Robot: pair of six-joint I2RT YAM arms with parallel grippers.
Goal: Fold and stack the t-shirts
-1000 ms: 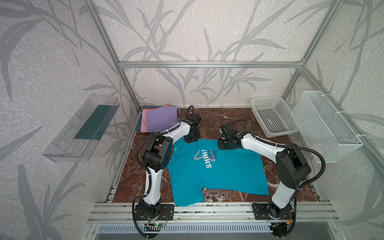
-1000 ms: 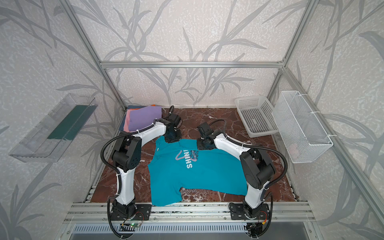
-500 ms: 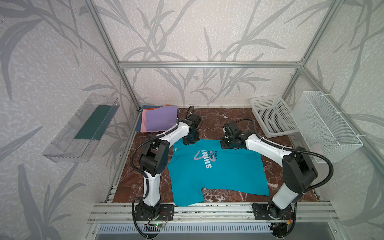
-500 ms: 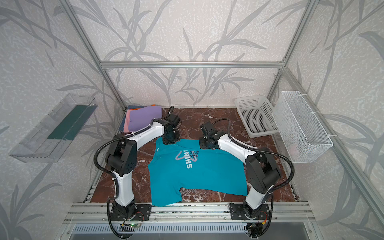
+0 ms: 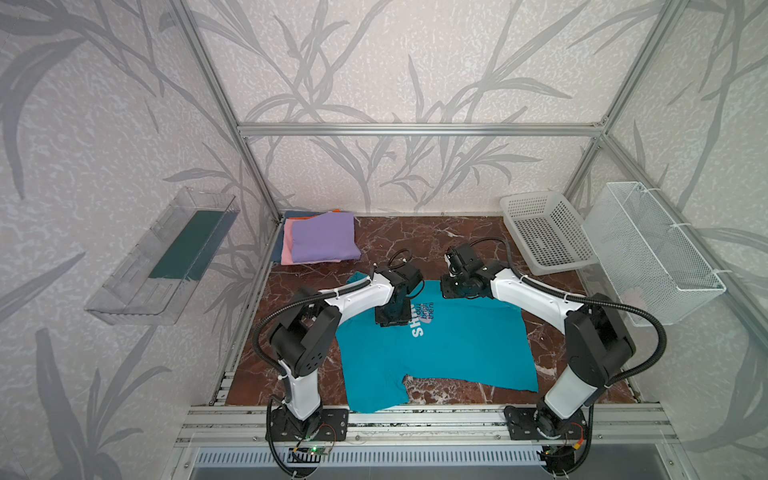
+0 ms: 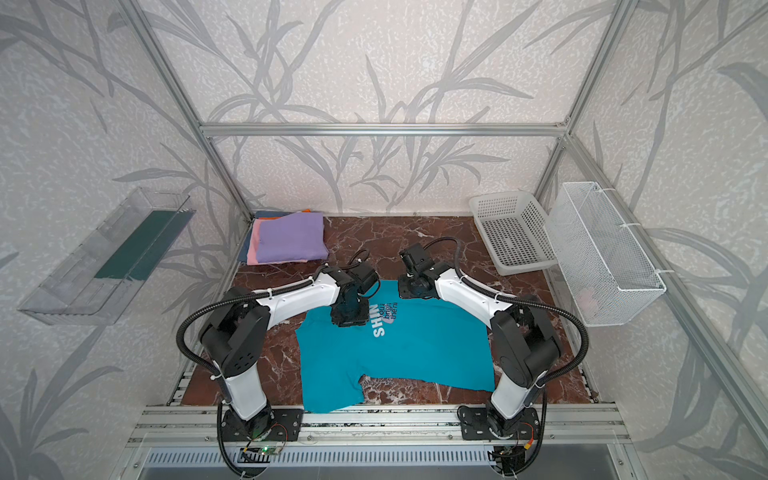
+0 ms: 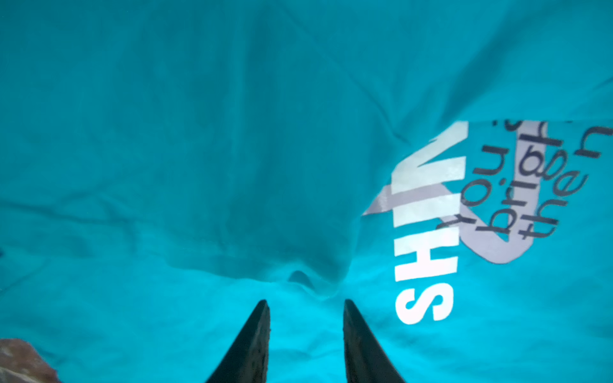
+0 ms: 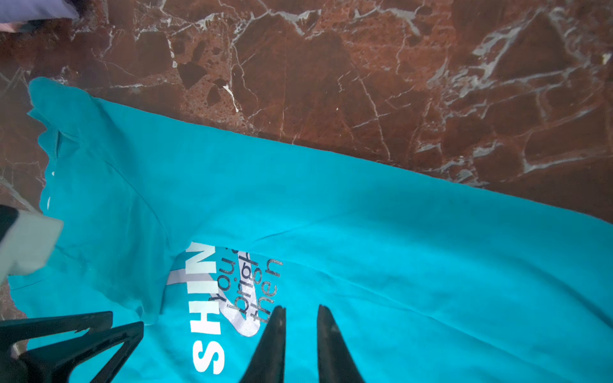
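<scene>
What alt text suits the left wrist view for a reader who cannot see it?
A teal t-shirt fills the view, a layer folded over part of its white lettering. The left gripper is open, with nothing between its fingers.

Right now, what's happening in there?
Both arms are at the teal tee, spread on the table with one side folded over part of its SHINE print. The left hand is open above that fold, gripping nothing; the right hand hovers open beside it. The folded tees sit stacked in the far-left corner.
</scene>
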